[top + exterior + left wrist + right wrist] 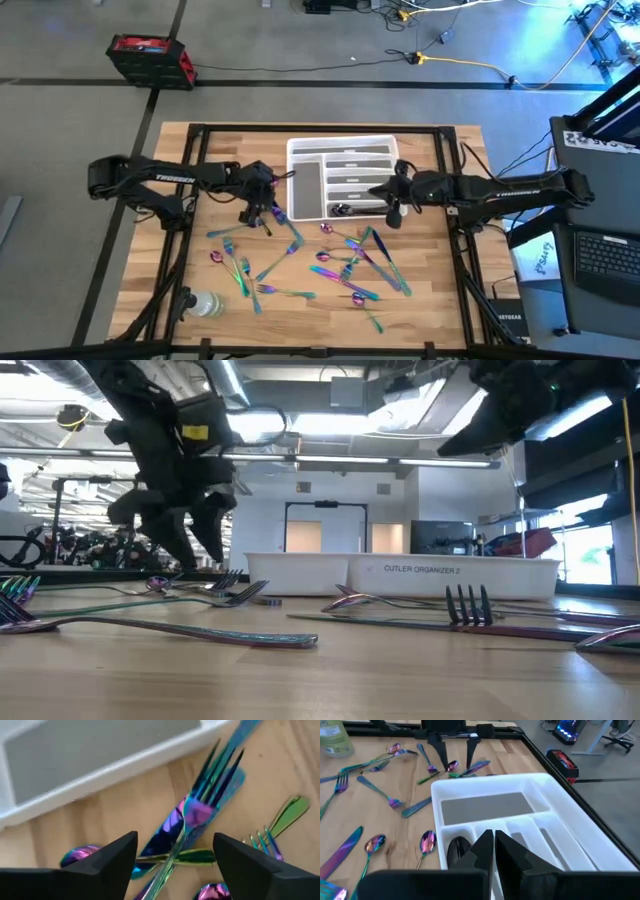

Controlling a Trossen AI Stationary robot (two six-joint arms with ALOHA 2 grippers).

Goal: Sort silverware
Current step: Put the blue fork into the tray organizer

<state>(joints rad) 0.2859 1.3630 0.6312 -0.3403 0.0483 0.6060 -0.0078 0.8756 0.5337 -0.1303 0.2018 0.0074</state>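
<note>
Inside white tray (535,795), one dark utensil (456,849), right gripper (493,845) pressed together above, left gripper (175,851) spread over silverware (200,810).

We saw a wooden table (160,270) standing on grey floor (60,110). A red toolbox (150,60) sat beyond its far left corner, a yellow cable (470,65) trailed past the far edge, and a laptop (605,262) lay off the right edge. Ceiling lights (300,425) glowed overhead.
</note>
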